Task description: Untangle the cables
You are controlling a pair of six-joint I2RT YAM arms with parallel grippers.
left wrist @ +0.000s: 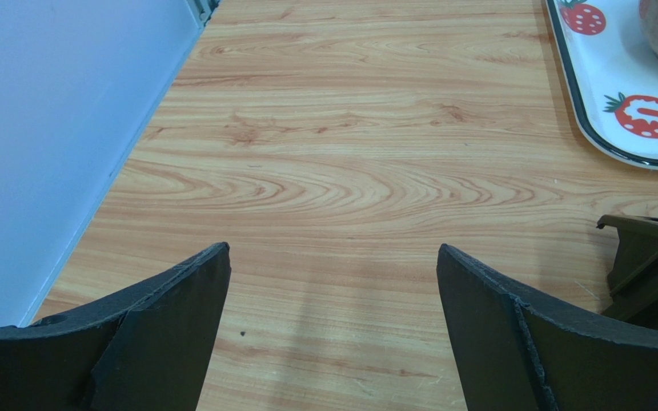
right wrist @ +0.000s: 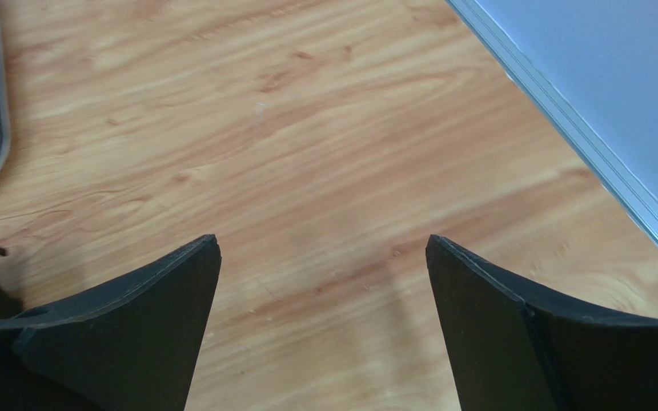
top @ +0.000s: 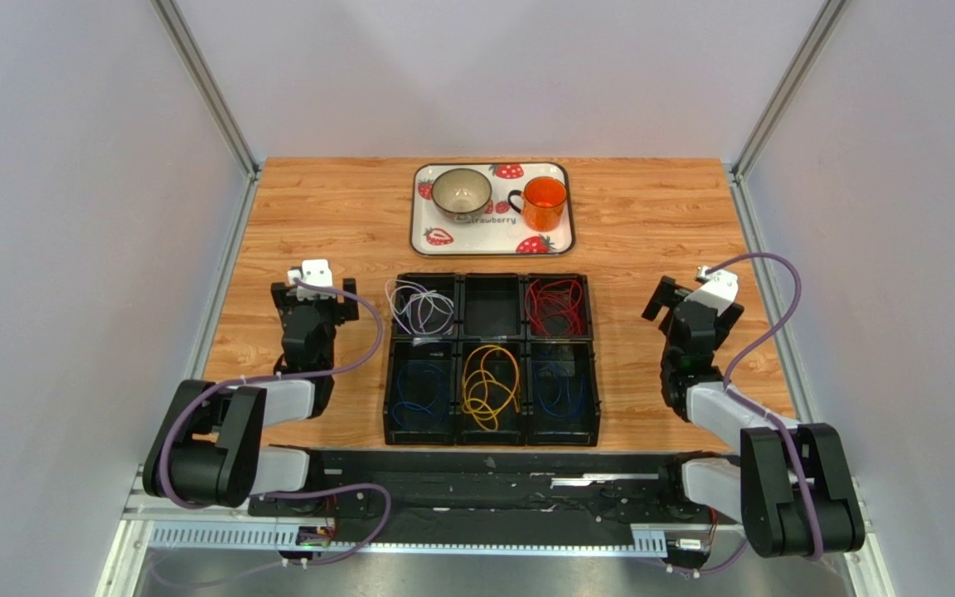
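Spread wide, left fingers (left wrist: 169, 308) and right fingers (right wrist: 152, 291) hover over the counter (left wrist: 350, 128); cables (top: 491, 386) look light and floppy, so pinch one loop's top.

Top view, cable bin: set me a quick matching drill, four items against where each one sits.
Items:
1. white-grey cable
2. red cable
3. yellow cable
4. orange mug

Places:
A. near row, middle compartment of the black bin
B. on the strawberry tray
C. far row, left compartment
D. far row, right compartment

Pairs: 1-C, 2-D, 3-A, 4-B.
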